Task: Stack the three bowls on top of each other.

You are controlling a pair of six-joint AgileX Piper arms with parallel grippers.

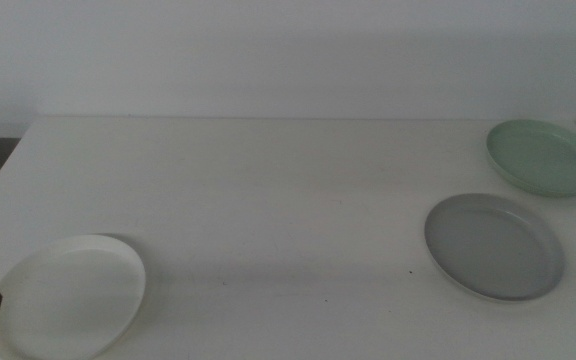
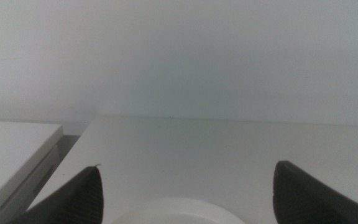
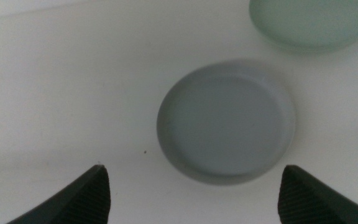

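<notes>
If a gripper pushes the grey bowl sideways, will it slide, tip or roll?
The grey bowl looks shallow and wide and lies flat on the table, so it would probably slide, not tip or roll. Its low rim gives the fingers little to hold, so it may slip. It looks stiff.

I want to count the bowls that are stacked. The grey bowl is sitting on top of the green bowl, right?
No. The grey bowl sits alone on the table, beside the green bowl, not on it. The middle view shows a gap between them. The white bowl lies far off, so nothing is stacked yet.
</notes>
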